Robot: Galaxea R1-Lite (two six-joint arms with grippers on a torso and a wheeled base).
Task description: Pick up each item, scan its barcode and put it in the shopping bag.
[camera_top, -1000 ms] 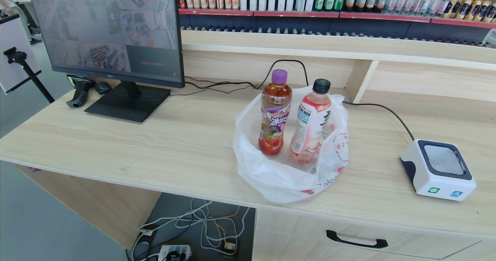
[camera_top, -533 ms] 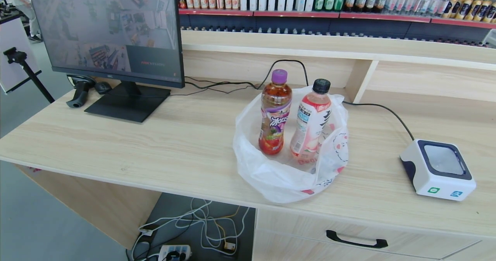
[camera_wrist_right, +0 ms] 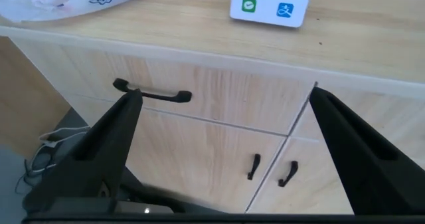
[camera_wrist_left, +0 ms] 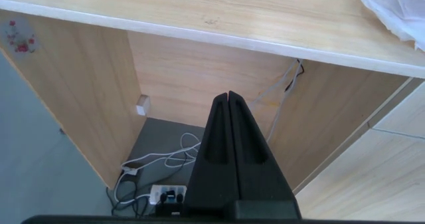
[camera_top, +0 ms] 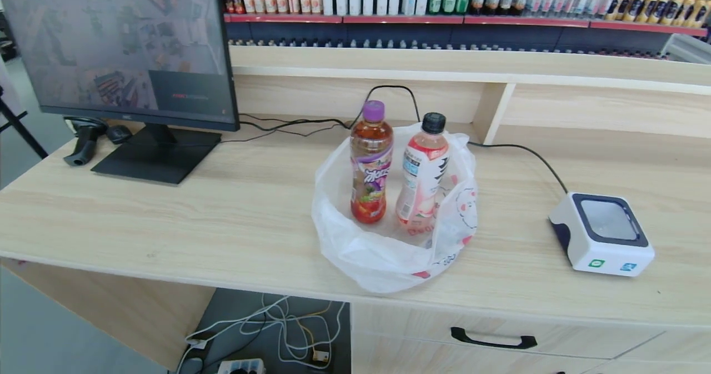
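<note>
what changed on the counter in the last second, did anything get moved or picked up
Nothing on the counter moved. The head camera shifted, so the whole scene sits further left in the picture. Nothing was taken hold of or let go. The purple-capped bottle and black-capped bottle stay upright in the shopping bag, the barcode scanner to its right.

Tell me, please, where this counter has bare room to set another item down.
The widest bare stretch of counter lies between the monitor stand and the shopping bag. A narrower gap separates bag and scanner. Behind the bag, cables crowd the surface.
</note>
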